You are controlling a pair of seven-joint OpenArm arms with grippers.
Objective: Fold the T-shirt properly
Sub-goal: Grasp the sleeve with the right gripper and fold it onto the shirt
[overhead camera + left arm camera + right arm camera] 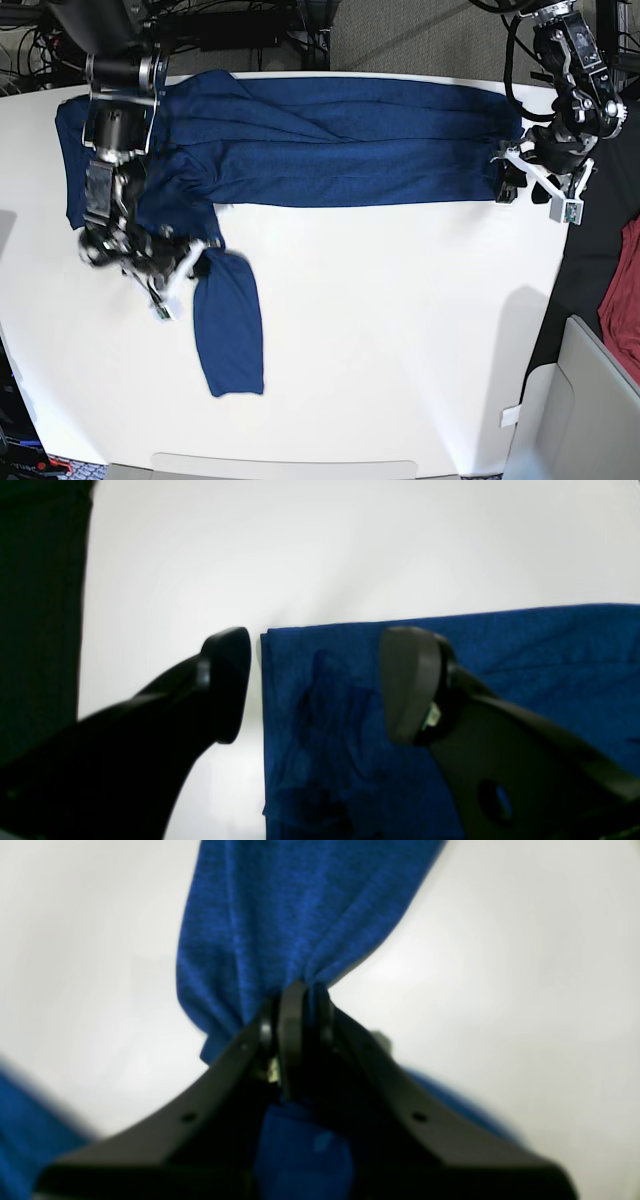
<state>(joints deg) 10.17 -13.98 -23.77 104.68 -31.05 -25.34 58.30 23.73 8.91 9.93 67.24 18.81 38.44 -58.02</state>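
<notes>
White tabletop (400, 320) fills most of the base view, with tangled cables along its far edge and a red cloth (622, 300) off its right-hand side. On it, the right gripper (299, 1005) has its fingers pressed together on a gathered bunch of the T-shirt (340, 140); the right wrist view shows the blue knit puckering into folds where it enters the pinch and fanning out wide beyond it. In the base view this pinch sits at the upper end of a sleeve (228, 325), which lies flat on the table and runs from the gripper toward the near edge, ending in a squared cuff. The left gripper (315, 685) is spread wide and holds nothing: its one finger (227, 680) hangs over bare table just beside the shirt's edge, while the other finger (410, 680) is over the cloth, so the corner of the folded fabric lies in the gap between them. Whether either finger touches the fabric cannot be told. Outward from both grippers, the body of the shirt stretches as a long dark blue band across the far part of the table, from the right arm (115, 130) on the base view's left to the left arm (575, 90) on its right, with soft diagonal creases near the shoulder.
</notes>
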